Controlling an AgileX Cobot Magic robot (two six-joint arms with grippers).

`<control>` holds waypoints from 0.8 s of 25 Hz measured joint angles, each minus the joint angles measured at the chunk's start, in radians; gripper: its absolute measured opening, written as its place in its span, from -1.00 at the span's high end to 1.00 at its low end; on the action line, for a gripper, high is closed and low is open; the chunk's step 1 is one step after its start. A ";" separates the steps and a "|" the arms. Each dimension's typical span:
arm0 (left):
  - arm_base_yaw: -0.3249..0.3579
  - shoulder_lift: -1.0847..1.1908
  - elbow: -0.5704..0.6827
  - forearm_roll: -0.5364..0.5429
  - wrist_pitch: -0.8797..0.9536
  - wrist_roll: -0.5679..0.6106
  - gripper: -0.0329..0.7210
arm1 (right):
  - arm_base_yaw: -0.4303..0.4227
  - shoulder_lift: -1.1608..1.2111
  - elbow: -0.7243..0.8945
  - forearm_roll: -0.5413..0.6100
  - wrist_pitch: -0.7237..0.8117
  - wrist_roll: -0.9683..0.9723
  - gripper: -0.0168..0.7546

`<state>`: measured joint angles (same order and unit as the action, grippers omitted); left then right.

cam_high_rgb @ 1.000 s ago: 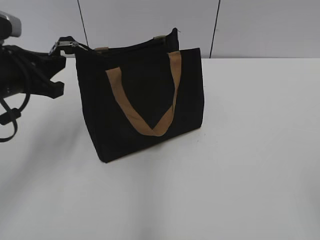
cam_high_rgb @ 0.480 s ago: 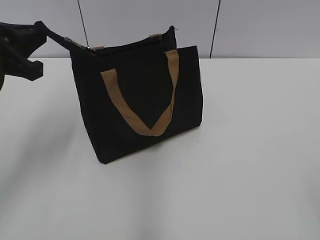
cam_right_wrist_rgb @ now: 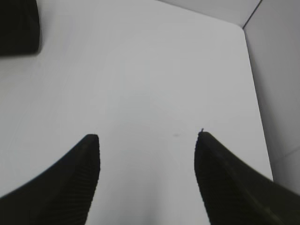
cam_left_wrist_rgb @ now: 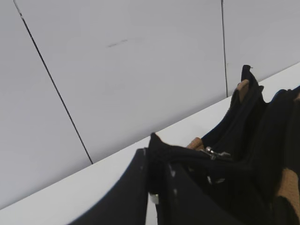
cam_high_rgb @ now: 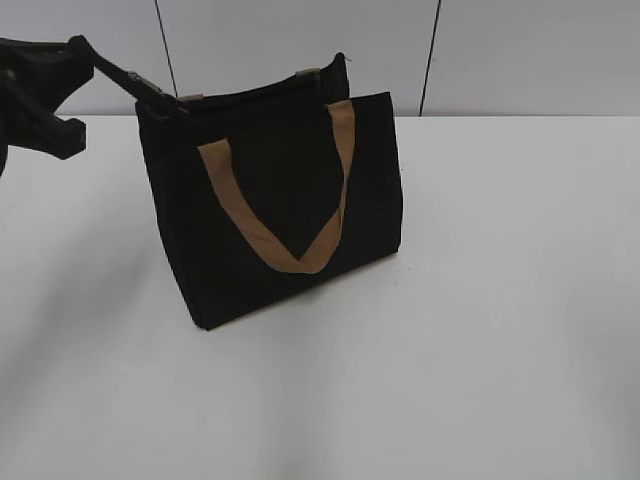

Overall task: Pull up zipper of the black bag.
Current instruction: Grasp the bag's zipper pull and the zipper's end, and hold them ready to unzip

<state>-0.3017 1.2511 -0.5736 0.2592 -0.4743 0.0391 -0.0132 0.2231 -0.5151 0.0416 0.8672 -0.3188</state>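
black bag (cam_high_rgb: 280,200) a bit further left vs 0.5s ago

White table (cam_high_rgb: 500,300) w/ black bag (cam_high_rgb: 280,230)

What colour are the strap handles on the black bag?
Tan-brown. The front handle on the black bag shows best in the exterior view.

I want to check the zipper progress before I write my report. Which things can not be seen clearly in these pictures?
- Left tool: in the left wrist view its fingers blend with the black bag; the exterior view cuts off the arm at the left edge.
- Zipper: the pull is tiny, and the closed length is hidden by fabric folds.
- Bag interior: hidden in all views.
- Right tool: open over the bare table; not in the exterior view.
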 joint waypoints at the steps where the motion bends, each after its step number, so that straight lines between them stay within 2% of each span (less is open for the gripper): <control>1: 0.000 0.000 0.000 0.008 -0.005 0.000 0.84 | 0.005 0.029 0.000 0.018 -0.045 -0.008 -0.30; 5: 0.000 0.001 0.000 0.045 -0.035 0.000 0.84 | 0.034 0.116 0.000 0.124 -0.160 -0.016 -0.30; 10: 0.000 0.001 0.000 0.046 0.005 0.000 0.84 | 0.067 0.212 0.000 0.235 -0.186 -0.018 -0.30; 14: 0.000 0.010 0.000 0.028 0.091 -0.004 0.84 | 0.088 0.248 0.000 0.259 -0.186 -0.018 -0.30; 17: 0.000 0.016 -0.001 0.022 0.174 -0.061 0.84 | 0.089 0.255 0.000 0.261 -0.186 -0.018 -0.30; 20: 0.000 0.054 -0.001 -0.032 0.271 -0.093 0.83 | 0.089 0.255 0.000 0.264 -0.186 -0.018 -0.30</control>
<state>-0.3017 1.3050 -0.5745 0.2276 -0.2033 -0.0542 0.0757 0.4778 -0.5151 0.3055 0.6808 -0.3363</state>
